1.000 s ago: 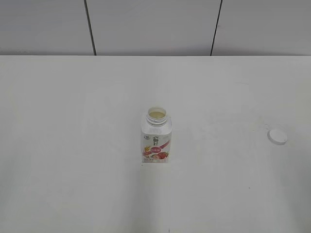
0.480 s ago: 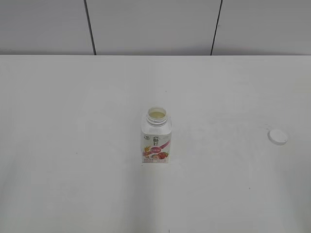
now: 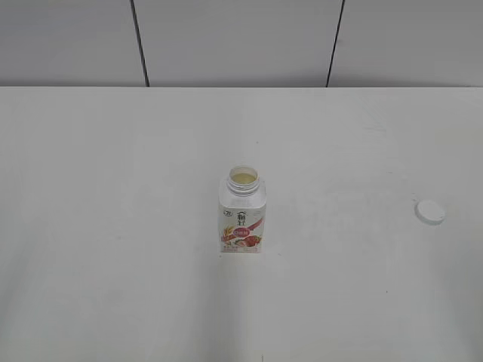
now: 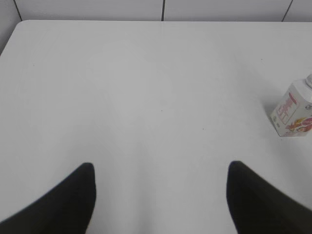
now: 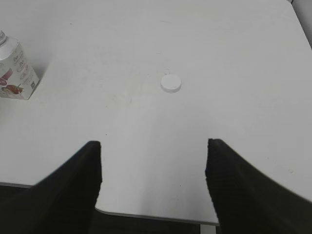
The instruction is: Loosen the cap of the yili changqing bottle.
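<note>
Surface (image 3: 113, 226): white and wide, carrying the bottle and cap.
Left tool (image 4: 161, 195): held above the surface with its fingers spread wide, gripping nothing.
Right tool (image 5: 153, 183): held above the near edge, fingers spread, gripping nothing.
Yili changqing bottle (image 3: 242, 220): upright near the middle, neck uncovered, pale liquid visible inside.
Cap (image 3: 430, 212): off the bottle, lying flat well to its right.
</note>
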